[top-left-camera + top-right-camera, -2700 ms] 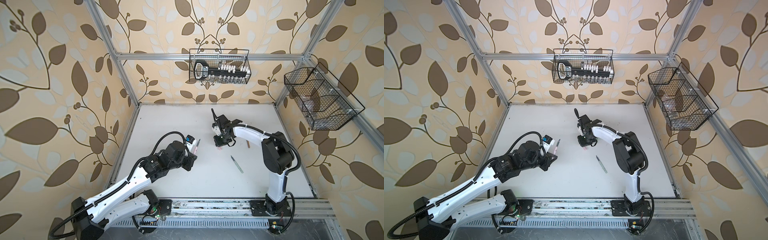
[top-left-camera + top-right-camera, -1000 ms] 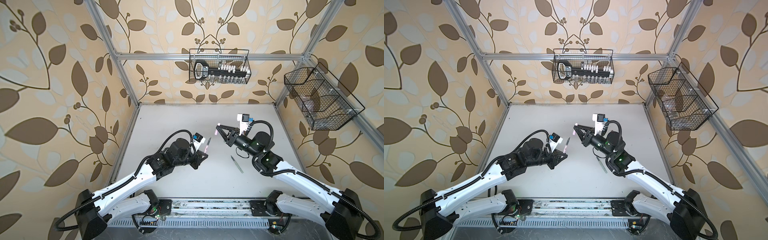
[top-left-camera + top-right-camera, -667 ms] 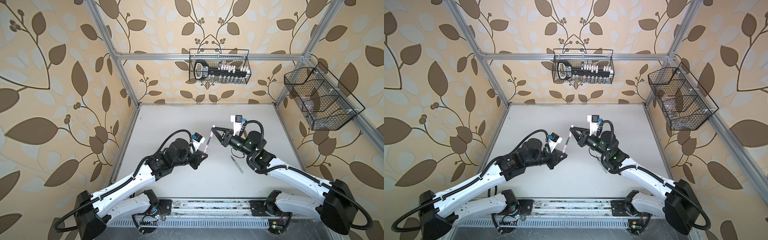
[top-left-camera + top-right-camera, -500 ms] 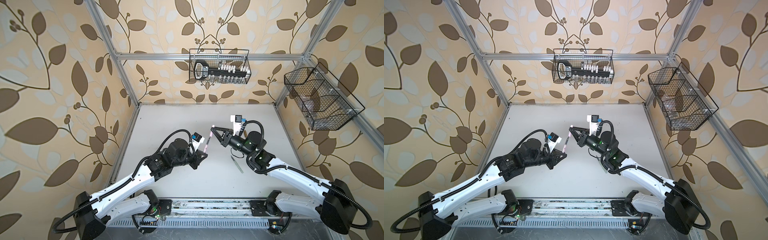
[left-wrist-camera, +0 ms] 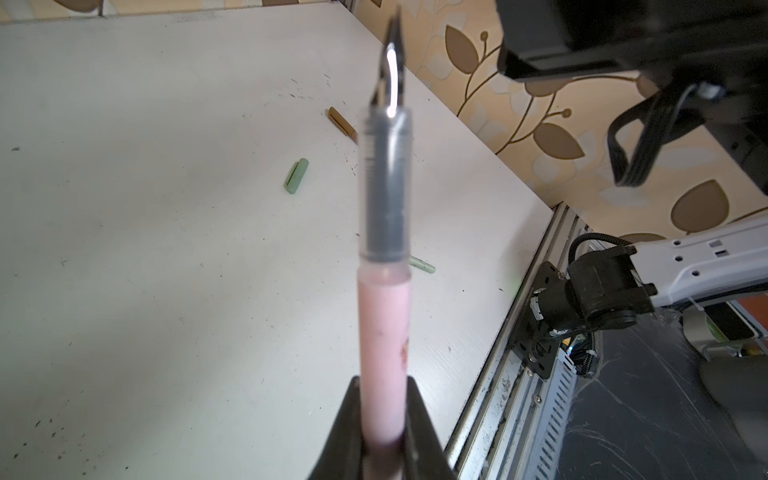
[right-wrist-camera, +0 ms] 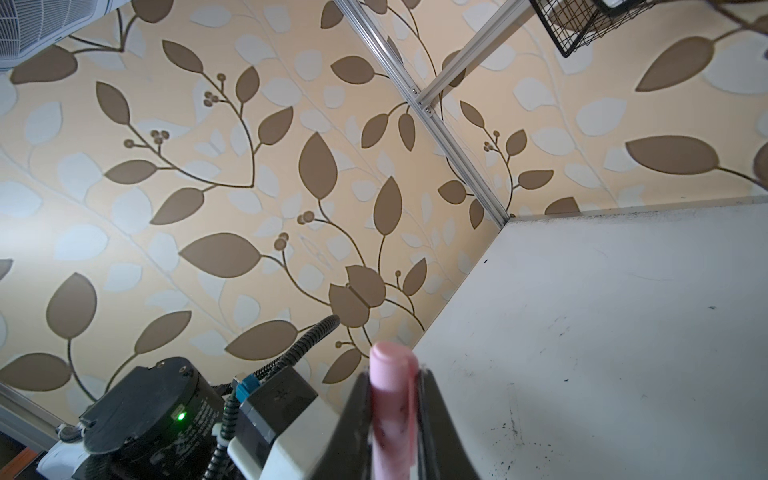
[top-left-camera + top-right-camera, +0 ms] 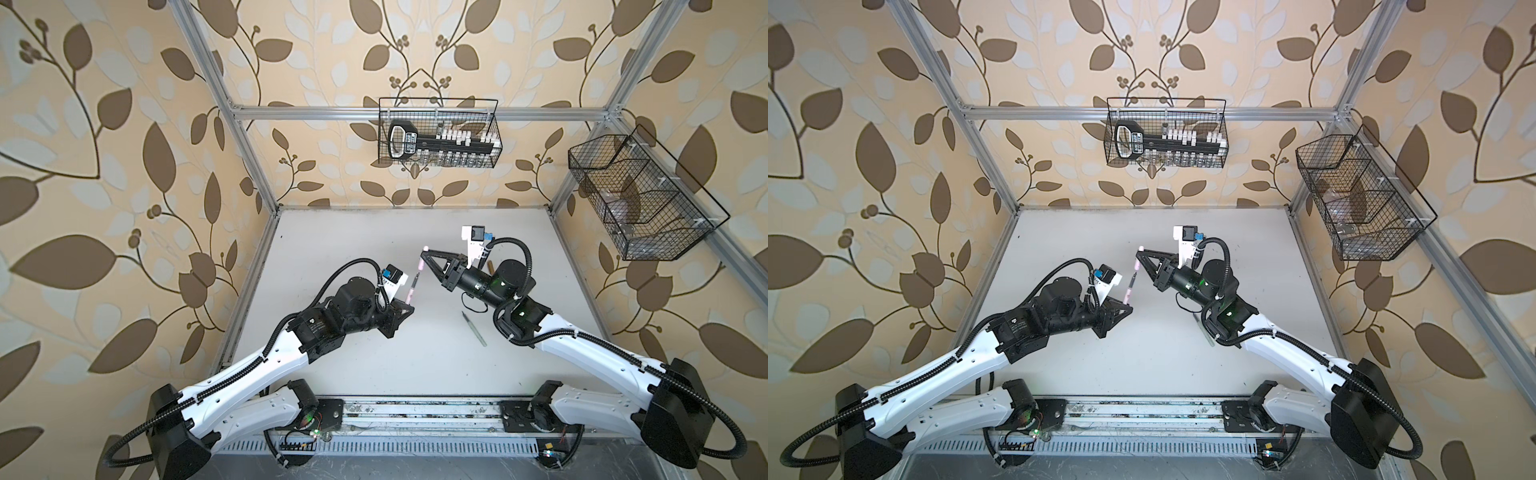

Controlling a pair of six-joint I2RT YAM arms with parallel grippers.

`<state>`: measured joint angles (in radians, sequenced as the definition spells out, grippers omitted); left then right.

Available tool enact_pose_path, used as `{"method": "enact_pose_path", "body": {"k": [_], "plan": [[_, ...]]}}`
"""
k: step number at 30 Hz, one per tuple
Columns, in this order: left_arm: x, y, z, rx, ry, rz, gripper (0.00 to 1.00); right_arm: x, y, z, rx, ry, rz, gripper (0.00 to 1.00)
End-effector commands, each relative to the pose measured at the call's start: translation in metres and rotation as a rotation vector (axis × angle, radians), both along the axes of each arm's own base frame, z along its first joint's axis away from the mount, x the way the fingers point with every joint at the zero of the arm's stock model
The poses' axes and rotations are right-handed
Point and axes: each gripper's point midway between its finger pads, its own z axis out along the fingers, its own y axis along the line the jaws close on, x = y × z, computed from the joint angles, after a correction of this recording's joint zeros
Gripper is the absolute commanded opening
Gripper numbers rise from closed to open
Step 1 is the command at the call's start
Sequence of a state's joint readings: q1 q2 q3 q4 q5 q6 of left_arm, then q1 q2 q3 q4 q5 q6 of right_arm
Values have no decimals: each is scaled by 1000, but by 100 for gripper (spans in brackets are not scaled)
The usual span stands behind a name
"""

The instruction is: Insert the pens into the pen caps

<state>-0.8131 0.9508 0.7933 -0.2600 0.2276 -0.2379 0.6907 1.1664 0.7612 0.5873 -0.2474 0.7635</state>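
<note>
Pen (image 5: 384, 328), clamped mid-air in my left claw (image 5: 382, 384), sits just short of the cap (image 6: 392, 374) pinched in my right claw (image 6: 394, 380), and I fear a skewed push would jam it or twist it loose.

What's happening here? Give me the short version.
The left end effector is shut on the pink pen, with its nib aimed at the pink cap clamped in the right end effector. In both top views the pen and cap are close and nearly in line, but the nib is bare, so the pen is not capped yet. A green pen, a green cap and a brown piece lie on the table.
</note>
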Motion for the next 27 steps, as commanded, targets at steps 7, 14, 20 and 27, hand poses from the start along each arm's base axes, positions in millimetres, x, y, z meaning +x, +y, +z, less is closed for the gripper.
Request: {"method": "enact_pose_path", "body": {"k": [7,14,20,27], "plan": [[-3,0,17,-24,-60,-17,15,-16,13,9,8,-11,84,17],[-3,0,16,-25,-61,-14,15,-18,10,4,-13,-10,68,17],[-4,0,14,-23,-58,-17,15,-14,8,16,2,-34,49,17],[-6,3,14,-39,-80,-20,15,-9,-6,34,51,-56,4,17]]}}
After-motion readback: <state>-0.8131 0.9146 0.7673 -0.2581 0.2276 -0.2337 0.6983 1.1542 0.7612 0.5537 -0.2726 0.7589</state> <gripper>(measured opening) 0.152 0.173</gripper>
